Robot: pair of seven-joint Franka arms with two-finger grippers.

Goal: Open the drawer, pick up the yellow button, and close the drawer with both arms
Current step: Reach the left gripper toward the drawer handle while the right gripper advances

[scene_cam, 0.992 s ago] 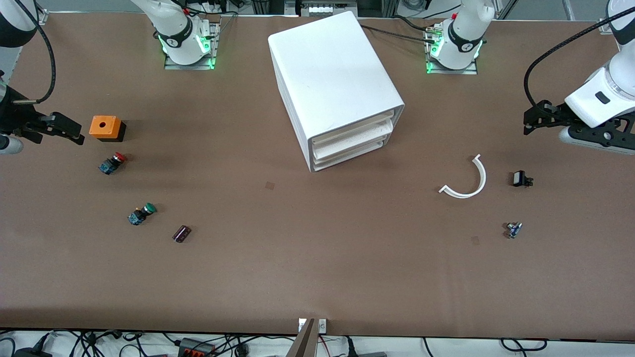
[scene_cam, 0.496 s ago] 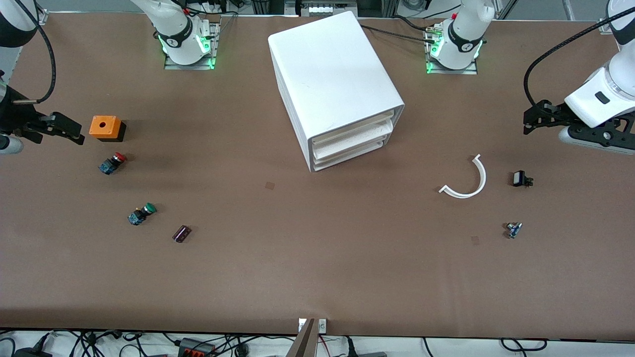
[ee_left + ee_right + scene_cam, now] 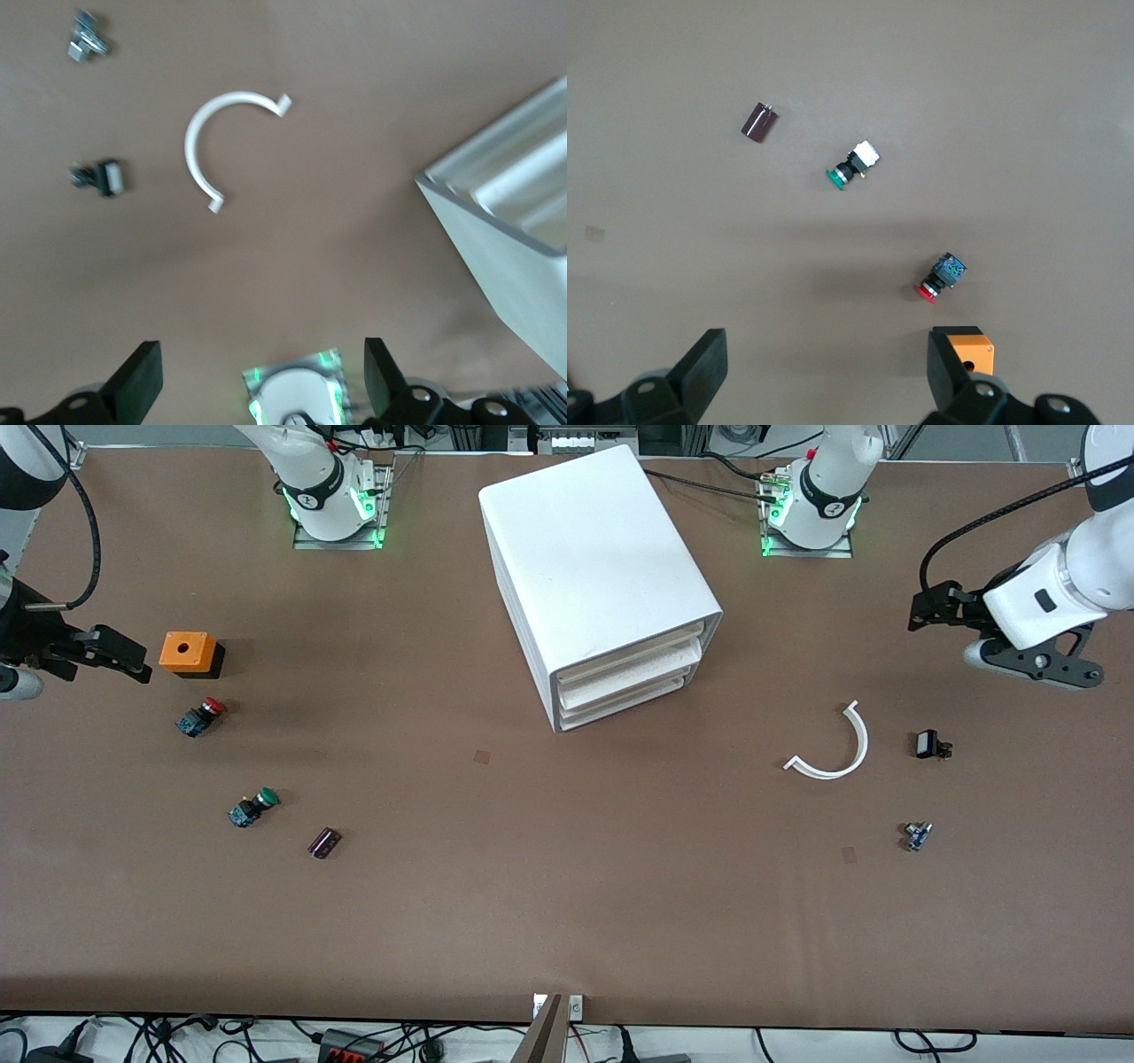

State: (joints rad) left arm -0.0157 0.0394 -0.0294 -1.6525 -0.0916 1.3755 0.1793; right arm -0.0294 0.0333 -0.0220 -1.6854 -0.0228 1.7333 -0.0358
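Note:
The white cabinet (image 3: 594,549) stands mid-table, and its uppermost drawer (image 3: 631,657) is pushed in like the two below it. The button with the orange-yellow cap is hidden from every view. My left gripper (image 3: 923,607) hangs open over bare table toward the left arm's end, well apart from the cabinet; its wrist view shows the left gripper (image 3: 261,382) empty and the cabinet's corner (image 3: 505,257). My right gripper (image 3: 133,662) is open over the table at the right arm's end, beside an orange box (image 3: 188,653); in its wrist view the right gripper (image 3: 824,372) holds nothing.
Near the orange box lie a red-capped button (image 3: 200,716), a green-capped button (image 3: 253,807) and a dark cylinder (image 3: 324,842). Toward the left arm's end lie a white curved strip (image 3: 837,748), a small black part (image 3: 930,745) and a small metal part (image 3: 917,835).
The left arm has shifted toward the arms' bases and a little toward the cabinet, its gripper still open. The right arm has stayed where it was.

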